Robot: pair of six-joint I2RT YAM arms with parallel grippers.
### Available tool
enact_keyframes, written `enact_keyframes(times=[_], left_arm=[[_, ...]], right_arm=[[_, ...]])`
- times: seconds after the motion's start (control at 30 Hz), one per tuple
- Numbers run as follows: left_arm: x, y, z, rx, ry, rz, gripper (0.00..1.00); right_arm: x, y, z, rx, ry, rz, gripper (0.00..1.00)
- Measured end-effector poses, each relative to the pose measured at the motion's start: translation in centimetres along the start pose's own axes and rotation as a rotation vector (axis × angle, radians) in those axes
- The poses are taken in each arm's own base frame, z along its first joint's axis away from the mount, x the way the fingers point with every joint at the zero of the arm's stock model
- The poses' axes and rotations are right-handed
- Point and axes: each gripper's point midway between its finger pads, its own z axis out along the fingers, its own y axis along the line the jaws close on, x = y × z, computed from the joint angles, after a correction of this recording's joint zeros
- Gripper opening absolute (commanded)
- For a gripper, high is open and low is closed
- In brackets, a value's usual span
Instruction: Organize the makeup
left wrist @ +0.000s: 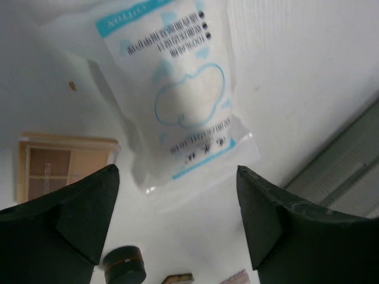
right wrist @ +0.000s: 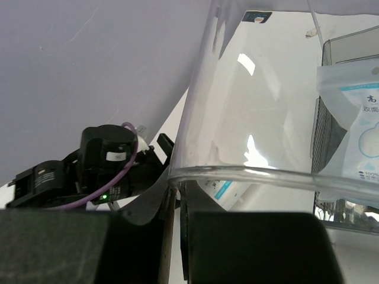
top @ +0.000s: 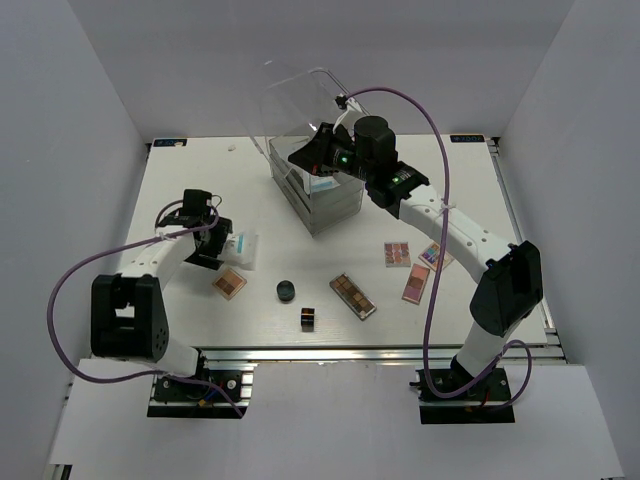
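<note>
Two dark, matte fingers [left wrist: 71,207] of the left gripper [left wrist: 176,177] stand wide apart and hold nothing. Just under them and ahead of them a white packet [left wrist: 183,100] lies flat on the white table [left wrist: 308,71]. It is soft, glossy plastic with pale blue print and a cloud-shaped outline. Its long axis runs away from the fingertips, a little slanted to the left finger's side, and one short sealed edge sits in the gap between the fingers. From above, this packet [top: 243,247] is just beside the left gripper [top: 215,245]. Past the left finger a brown palette [left wrist: 59,165] lies flat, square with rectangular pans. Nearer to the wrist, between the fingers, stands a round black jar [left wrist: 124,266]. The right gripper [right wrist: 177,236] is clenched on the edge of a clear lid [right wrist: 254,118], a thin, curved, shiny sheet that stands up above the drawer box [top: 325,205]. To the right of its fingers a second packet [right wrist: 349,136], also white with blue print, lies flat in the top of the box. Well behind the right gripper [top: 320,150], toward the arm bases, lie a dark cube [top: 308,319], a long palette [top: 353,296] set on a diagonal, two pink palettes [top: 397,254] and a multicolour palette [top: 435,257].
</note>
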Motion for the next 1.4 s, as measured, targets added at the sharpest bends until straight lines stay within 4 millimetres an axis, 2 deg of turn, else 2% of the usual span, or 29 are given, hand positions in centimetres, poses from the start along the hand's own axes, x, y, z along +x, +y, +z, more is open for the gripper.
enact_keyframes(times=[0.1,0.2,0.23,0.33,0.53,0.67,0.8,0.93,1.0,1.27,1.37,1.4], left_arm=[[-0.6,0.3,1.5,-0.041,-0.019,-0.004,0.81],[-1.4,-0.4,2.7,-0.057,-0.035,-0.006,0.64],[-1.6,-0.7,2.9,-0.057,-0.039,-0.004,0.51],[-2.0,-1.2,3.5,-0.05,-0.047,-0.002,0.33],[-2.3,-1.7,3.7,-0.027,-0.047,0.003,0.18],[-2.1,-2.6,3.8,0.018,-0.033,0.011,0.0],[-1.6,-3.3,3.9,0.061,-0.008,0.024,0.0],[-0.8,-5.1,3.1,0.191,0.038,0.04,0.0],[-0.3,-6.6,1.8,0.294,0.068,0.049,0.0],[0.2,-14.3,-6.4,0.793,0.108,0.11,0.0],[0.3,-15.6,-8.0,0.88,0.119,0.131,0.0],[0.4,-15.8,-8.3,0.89,0.125,0.14,0.06]], right_arm=[[0.0,0.0,0.0,0.0,0.0,0.0,0.01],[0.0,0.0,0.0,0.0,0.0,0.0,0.01],[0.0,0.0,0.0,0.0,0.0,0.0,0.01],[-0.1,0.0,0.0,0.0,-0.002,-0.002,0.01],[-0.1,0.0,-0.1,0.0,-0.002,-0.002,0.0],[-0.1,0.0,-0.1,0.0,-0.003,-0.002,0.0],[-0.1,0.0,-0.1,0.0,-0.003,-0.002,0.0],[-0.2,0.0,-0.1,-0.001,-0.003,-0.002,0.0],[-0.2,0.0,-0.1,0.0,-0.004,-0.002,0.0],[-0.2,0.0,-0.1,-0.002,-0.003,-0.001,0.0],[-0.2,0.0,-0.1,-0.002,-0.003,-0.001,0.0],[-0.2,0.0,-0.1,-0.002,-0.003,-0.001,0.0]])
